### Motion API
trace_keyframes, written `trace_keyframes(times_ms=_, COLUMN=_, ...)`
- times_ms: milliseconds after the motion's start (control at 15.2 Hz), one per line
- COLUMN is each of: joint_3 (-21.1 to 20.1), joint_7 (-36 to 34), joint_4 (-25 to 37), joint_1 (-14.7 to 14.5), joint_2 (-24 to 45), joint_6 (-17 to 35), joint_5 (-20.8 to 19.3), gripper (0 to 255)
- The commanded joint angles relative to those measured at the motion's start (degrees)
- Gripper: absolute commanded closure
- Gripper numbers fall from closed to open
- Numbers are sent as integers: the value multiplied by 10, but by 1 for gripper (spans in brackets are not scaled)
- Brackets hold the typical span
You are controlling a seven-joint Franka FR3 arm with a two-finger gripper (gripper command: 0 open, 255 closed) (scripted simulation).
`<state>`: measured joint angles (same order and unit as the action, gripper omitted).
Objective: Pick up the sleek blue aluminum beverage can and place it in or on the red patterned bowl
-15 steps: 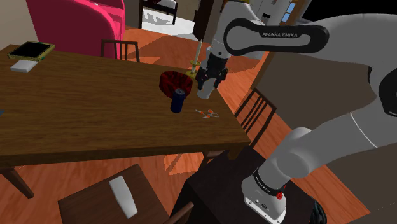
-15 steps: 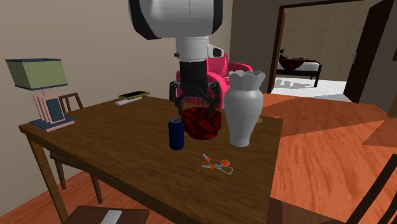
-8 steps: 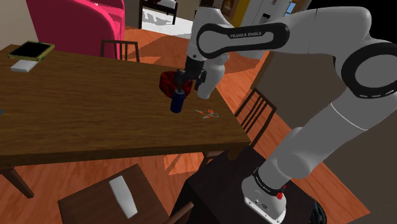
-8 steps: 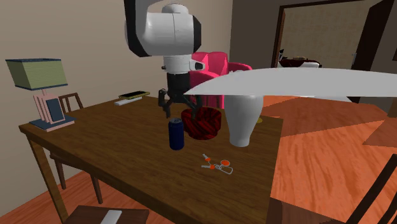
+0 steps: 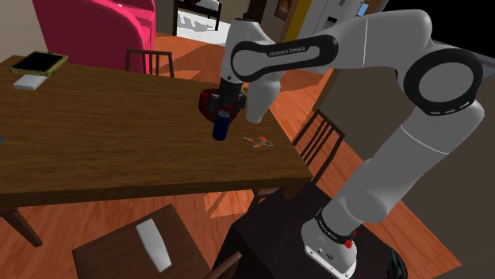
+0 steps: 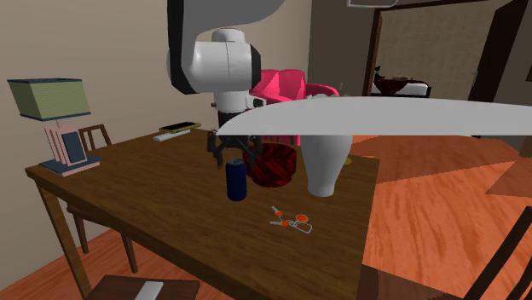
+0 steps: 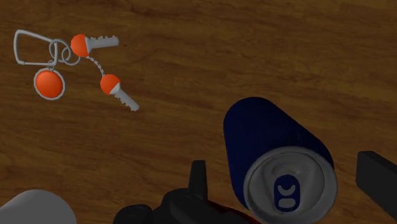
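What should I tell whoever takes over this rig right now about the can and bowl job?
End effector: open, over the top of the blue can, fingers either side of it, not touching.
Can: upright on the wooden table, beside the red patterned bowl.
Done: lined up over the can; nothing grasped.
Left: lower, close on the can, lift it, set it in the bowl. The white vase stands close by the bowl, so probably go carefully.
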<state>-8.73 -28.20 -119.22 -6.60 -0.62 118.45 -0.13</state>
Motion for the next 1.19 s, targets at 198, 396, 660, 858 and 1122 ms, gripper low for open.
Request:
trace_keyframes(times_ms=198, joint_3=0, joint_7=0, joint_4=-12, joint_1=0, joint_2=7, joint_6=19, joint_5=-1, gripper=0)
trace_keyframes(times_ms=396, joint_3=0, joint_7=0, joint_4=-12, joint_1=0, joint_2=7, joint_6=19, joint_5=-1, gripper=0)
trace_keyframes(times_ms=660, joint_3=0, joint_7=0, joint_4=-12, joint_1=0, joint_2=7, joint_6=19, joint_5=-1, gripper=255)
trace_keyframes(times_ms=858, joint_3=0, joint_7=0, joint_4=-12, joint_1=0, joint_2=7, joint_6=19, joint_5=-1, gripper=255)
trace_keyframes(times_ms=1122, joint_3=0, joint_7=0, joint_4=-11, joint_1=0, joint_2=7, joint_6=19, joint_5=-1, gripper=255)
